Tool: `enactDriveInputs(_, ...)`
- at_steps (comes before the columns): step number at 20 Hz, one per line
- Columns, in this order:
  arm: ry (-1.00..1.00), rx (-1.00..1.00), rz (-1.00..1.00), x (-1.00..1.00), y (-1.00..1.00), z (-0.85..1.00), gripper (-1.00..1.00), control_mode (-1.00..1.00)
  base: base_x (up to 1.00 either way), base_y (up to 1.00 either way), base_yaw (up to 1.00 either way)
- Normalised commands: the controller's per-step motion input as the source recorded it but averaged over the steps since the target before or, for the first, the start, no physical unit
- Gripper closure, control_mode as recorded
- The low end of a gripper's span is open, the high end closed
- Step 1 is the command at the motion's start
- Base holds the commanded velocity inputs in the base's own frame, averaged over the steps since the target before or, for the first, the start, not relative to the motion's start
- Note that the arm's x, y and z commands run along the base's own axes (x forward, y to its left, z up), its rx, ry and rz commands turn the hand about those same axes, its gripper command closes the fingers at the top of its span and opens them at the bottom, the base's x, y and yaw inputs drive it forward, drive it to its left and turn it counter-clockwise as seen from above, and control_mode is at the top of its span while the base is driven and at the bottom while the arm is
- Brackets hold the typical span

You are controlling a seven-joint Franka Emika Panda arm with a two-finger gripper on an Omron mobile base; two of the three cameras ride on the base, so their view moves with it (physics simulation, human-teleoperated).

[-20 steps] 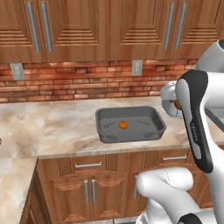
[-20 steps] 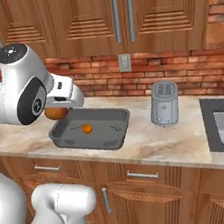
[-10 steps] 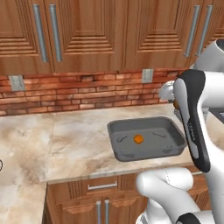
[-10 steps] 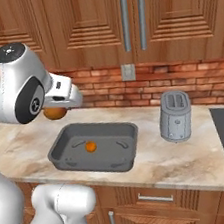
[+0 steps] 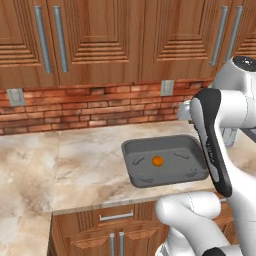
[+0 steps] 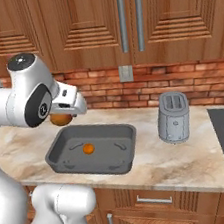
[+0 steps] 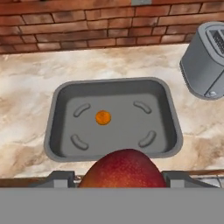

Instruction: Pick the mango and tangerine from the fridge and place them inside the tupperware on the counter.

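Mango [image 7: 122, 168] still gripped, tupperware [image 7: 61, 113] now nearer

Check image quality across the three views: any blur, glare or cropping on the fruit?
Hand view: mango looms large, cropped by the bottom edge; tangerine in the tupperware crisp. Left base view: flat even light, tangerine small, soft. Right base view: mango shaded under the gripper; no glare.

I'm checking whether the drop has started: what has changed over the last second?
Mostly the base drove, so the whole view shifted: the tupperware now sits lower in the right base view and further right in the left one. The tool still holds the mango above the tupperware's near edge; nothing was let go. The tangerine stays inside the tupperware, and the toaster stays beside it.
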Motion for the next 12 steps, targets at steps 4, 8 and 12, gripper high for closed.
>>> enactDriveInputs(4,0.04,0.00,-0.03,0.17,-0.24,-0.64,1.00,-1.00,0.00,0.00,0.00)
enactDriveInputs(8,0.02,0.00,0.00,0.15,-0.40,-0.66,1.00,-1.00,0.00,0.00,0.00)
enactDriveInputs(12,0.01,0.00,0.00,0.25,-0.29,-0.66,1.00,-1.00,0.00,0.00,0.00)
